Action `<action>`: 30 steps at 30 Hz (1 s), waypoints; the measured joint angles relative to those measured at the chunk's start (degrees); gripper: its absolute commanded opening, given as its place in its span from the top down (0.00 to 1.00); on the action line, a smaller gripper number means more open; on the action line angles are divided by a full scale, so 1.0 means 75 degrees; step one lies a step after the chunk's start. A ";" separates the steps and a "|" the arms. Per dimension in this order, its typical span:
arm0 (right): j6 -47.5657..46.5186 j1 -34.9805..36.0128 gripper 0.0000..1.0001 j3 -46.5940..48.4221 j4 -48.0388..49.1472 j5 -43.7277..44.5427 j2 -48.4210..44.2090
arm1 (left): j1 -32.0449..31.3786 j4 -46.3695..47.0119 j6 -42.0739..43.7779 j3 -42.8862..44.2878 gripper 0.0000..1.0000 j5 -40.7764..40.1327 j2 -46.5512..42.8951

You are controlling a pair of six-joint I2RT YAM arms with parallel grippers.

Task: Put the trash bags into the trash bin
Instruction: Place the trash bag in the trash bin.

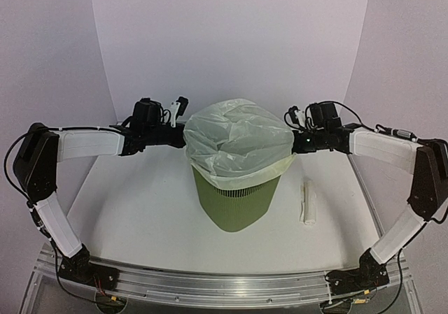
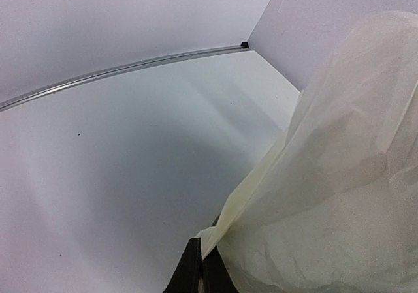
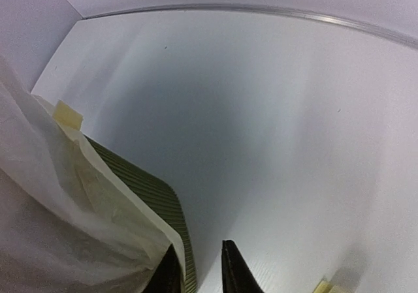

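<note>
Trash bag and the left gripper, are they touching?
Touching. Left wrist view: the left gripper is shut on the edge of the trash bag.

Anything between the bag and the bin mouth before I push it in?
Nothing visible does. The trash bag already drapes over the trash bin, covering its mouth, so the inside is hidden. The left gripper pinches the bag's edge. A white roll lies on the table beside the bin, apart.

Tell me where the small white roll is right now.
In the top view, the small white roll lies flat on the table on the right side, beside the green trash bin but not touching it.
</note>
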 measured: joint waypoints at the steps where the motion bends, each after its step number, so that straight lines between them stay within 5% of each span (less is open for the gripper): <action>1: -0.0089 0.0001 0.81 -0.0118 0.0174 0.0182 -0.0101 | -0.0006 0.0000 0.0000 -0.0003 1.00 -0.0095 0.0000; 2: -0.0169 0.0003 0.83 -0.0237 0.0331 0.0348 -0.0217 | -0.0015 0.0001 0.0001 -0.0012 1.00 -0.0215 0.0000; 4: -0.0366 0.0019 0.71 -0.0561 0.0695 0.0669 -0.0560 | -0.0052 0.0031 0.0016 -0.0068 0.89 -0.0454 0.0000; 9: -0.0758 0.0043 0.50 -0.1146 0.0987 0.1550 -0.1734 | -0.0083 0.0037 0.0213 -0.0201 0.35 -0.0903 -0.0005; 15: -0.0298 -0.0006 0.09 -0.1266 0.0701 0.1825 -0.3118 | -0.0024 -0.0318 0.0241 -0.0209 0.09 -0.1211 -0.0534; 22: 0.1292 -0.0006 0.12 -0.1248 -0.0897 0.1113 -0.4562 | -0.0027 -0.1191 0.0003 -0.0305 0.01 -0.2091 -0.2337; 30: 0.3127 -0.0007 0.14 -0.1578 -0.1905 -0.1200 -0.4430 | -0.0021 -0.2309 -0.1598 -0.1605 0.00 -0.1694 -0.4278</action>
